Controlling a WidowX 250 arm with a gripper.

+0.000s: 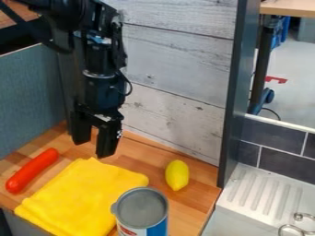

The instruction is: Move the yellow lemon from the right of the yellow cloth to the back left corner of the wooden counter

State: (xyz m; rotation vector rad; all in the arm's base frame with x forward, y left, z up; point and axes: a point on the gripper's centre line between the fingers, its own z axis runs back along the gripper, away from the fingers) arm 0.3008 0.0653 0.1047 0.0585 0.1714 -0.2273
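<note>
Gripper (93, 148), 2 fingers spread, hangs near the yellow cloth (86, 193) at its 12 o'clock; slow, upright descent would avoid snagging it.

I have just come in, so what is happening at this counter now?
A black robot arm hangs over the wooden counter, with its claw open and nothing held in it. The claw is nearest to the back edge of a yellow cloth. In the picture, a red sausage-shaped thing lies left of the cloth, a lemon lies to its right, and a can stands by its front right part.
</note>
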